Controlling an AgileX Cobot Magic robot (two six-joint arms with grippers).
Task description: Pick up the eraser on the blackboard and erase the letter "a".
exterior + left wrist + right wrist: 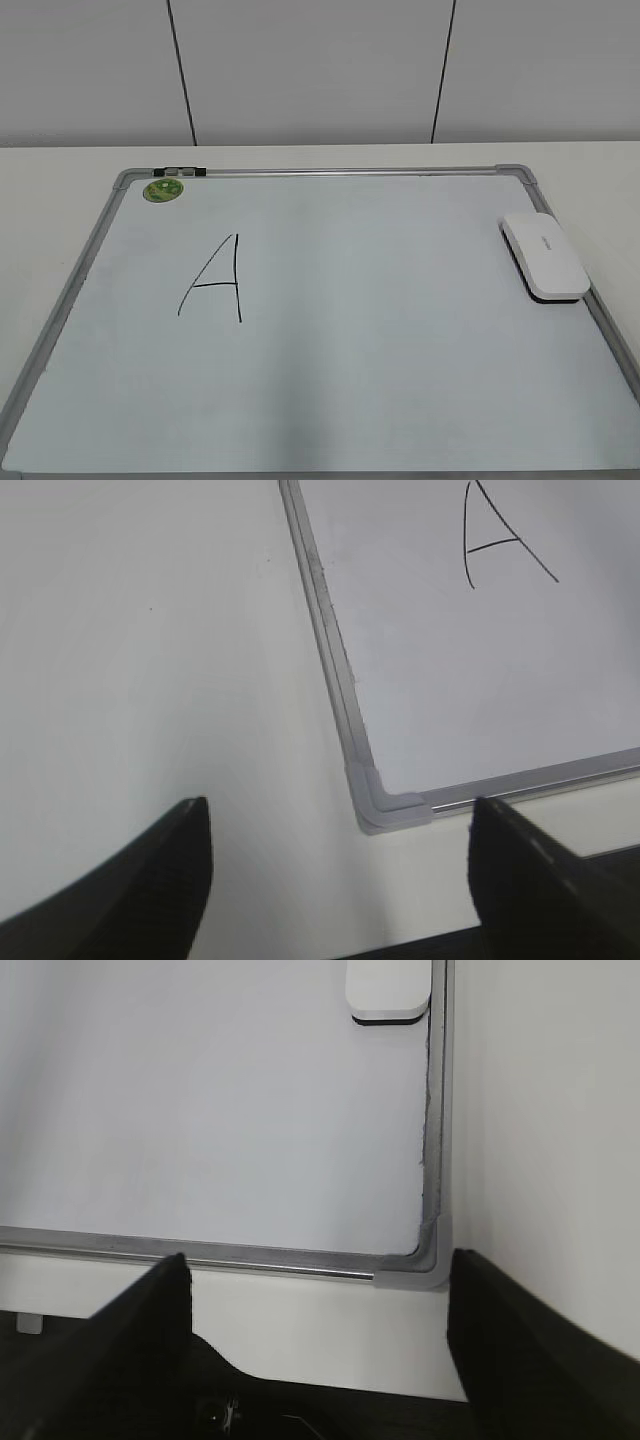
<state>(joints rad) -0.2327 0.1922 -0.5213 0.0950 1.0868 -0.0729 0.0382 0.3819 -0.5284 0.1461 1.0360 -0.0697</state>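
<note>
The eraser [545, 257], a flat white block with a dark underside, lies on the right edge of the whiteboard [400, 330]; its near end shows in the right wrist view [388, 985]. A large capital "A" [215, 280] is drawn on the left half and also shows in the left wrist view [500, 535]. No small lowercase "a" shows in any view. My left gripper [340, 805] is open and empty over the table at the board's near left corner. My right gripper [320, 1258] is open and empty over the near right corner. Neither gripper shows in the exterior view.
A round green magnet [163, 190] sits at the board's far left corner, with a small dark clip [180, 172] on the top frame beside it. The board lies flat on a cream table [60, 200]. A grey panelled wall [320, 70] stands behind.
</note>
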